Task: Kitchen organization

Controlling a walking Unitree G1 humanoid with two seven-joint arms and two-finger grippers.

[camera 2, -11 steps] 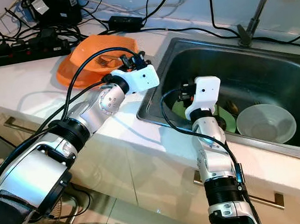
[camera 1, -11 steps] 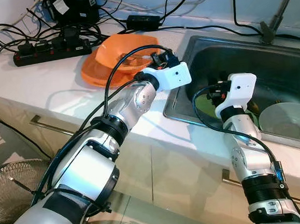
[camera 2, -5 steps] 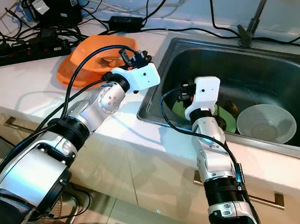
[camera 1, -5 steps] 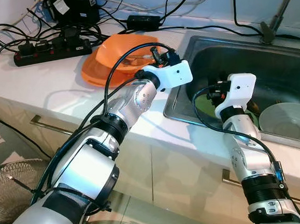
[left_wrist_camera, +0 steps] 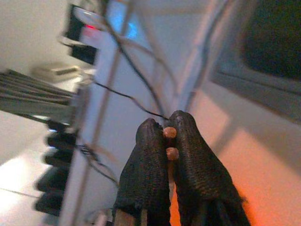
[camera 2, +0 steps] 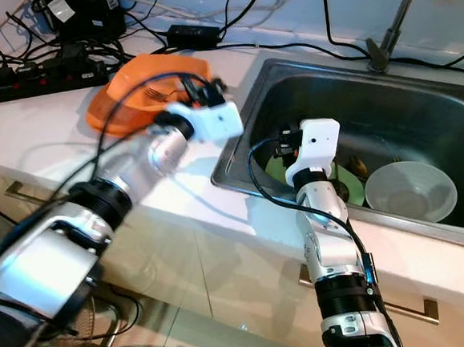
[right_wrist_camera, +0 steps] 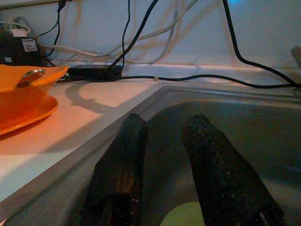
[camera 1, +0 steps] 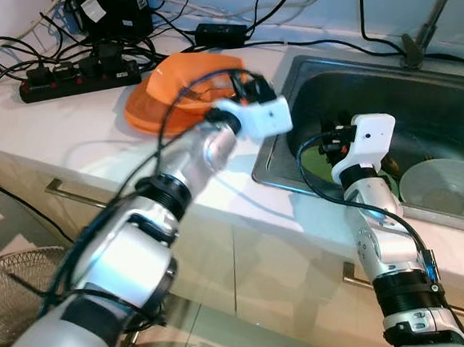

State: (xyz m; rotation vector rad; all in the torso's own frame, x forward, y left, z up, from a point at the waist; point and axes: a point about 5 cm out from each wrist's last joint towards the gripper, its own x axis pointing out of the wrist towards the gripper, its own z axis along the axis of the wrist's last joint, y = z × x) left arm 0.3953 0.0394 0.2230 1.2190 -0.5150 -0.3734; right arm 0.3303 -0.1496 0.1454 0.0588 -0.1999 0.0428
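Across the white counter [camera 1: 76, 129], a steel sink [camera 2: 421, 118] holds a pale bowl [camera 2: 410, 191] and a green plate [camera 2: 276, 170]. Left of the sink, an orange bowl [camera 1: 176, 81] sits on an orange plate [camera 1: 143, 116] with cutlery inside. The blurred left gripper [left_wrist_camera: 169, 136] hovers just over the orange bowl's rim, fingers pressed together, holding two thin sticks. The right gripper [right_wrist_camera: 164, 127] hangs inside the sink above the green plate, fingers apart, gripping nothing.

On the bench [camera 1: 84, 137], left: bowl [camera 1: 188, 76] stacked on plate [camera 1: 151, 115], power strip [camera 1: 76, 77] behind. Right of these, sunk in the bench: sink [camera 1: 436, 109], with another bowl [camera 1: 446, 189] in it, near front wall, and faucet [camera 1: 429, 17] behind.
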